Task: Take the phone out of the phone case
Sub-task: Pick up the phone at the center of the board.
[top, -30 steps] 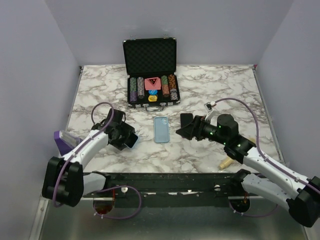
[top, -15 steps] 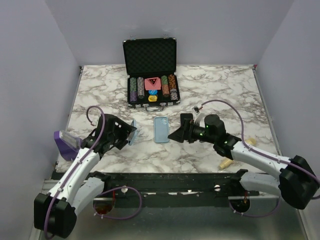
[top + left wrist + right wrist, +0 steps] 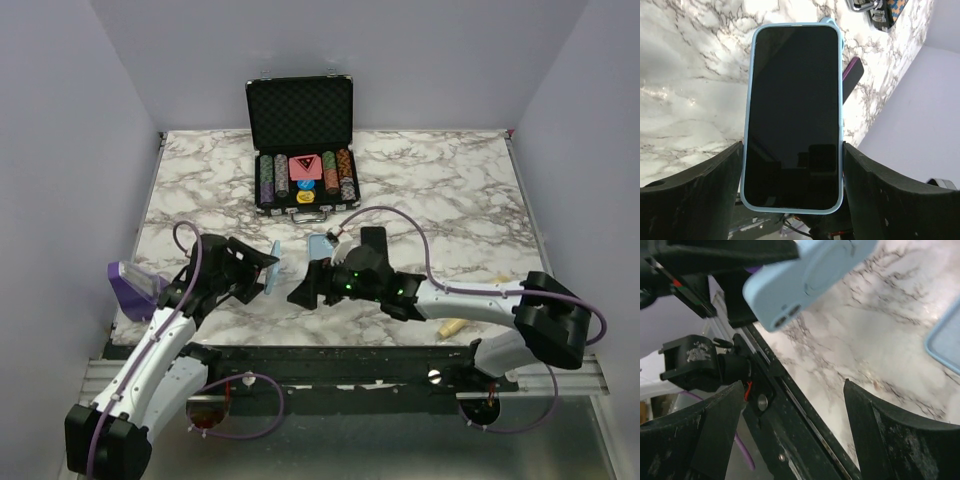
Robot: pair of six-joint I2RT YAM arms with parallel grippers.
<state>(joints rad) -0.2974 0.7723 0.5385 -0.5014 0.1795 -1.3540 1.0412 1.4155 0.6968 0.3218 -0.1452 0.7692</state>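
Observation:
My left gripper point(image 3: 262, 272) is shut on a phone in a light-blue case point(image 3: 273, 267) and holds it on edge above the table. In the left wrist view the black phone screen point(image 3: 792, 110) faces the camera, with the case rim point(image 3: 747, 100) between the two fingers point(image 3: 695, 195) of my left gripper point(image 3: 792, 150). My right gripper point(image 3: 303, 291) is open and empty, just right of the held phone. In the right wrist view the case back point(image 3: 805, 270) shows above and ahead of my right gripper point(image 3: 794, 390).
A second light-blue flat item point(image 3: 320, 243) lies on the marble table point(image 3: 450, 190), partly under my right arm, and shows in the right wrist view point(image 3: 946, 337). An open poker-chip case point(image 3: 302, 150) stands at the back. A purple object point(image 3: 130, 284) sits far left. Wooden pieces point(image 3: 452, 326) lie right.
My right arm has swung left across the table until its open gripper is close to the held phone. My left gripper has lifted and turned the phone slightly rightward.

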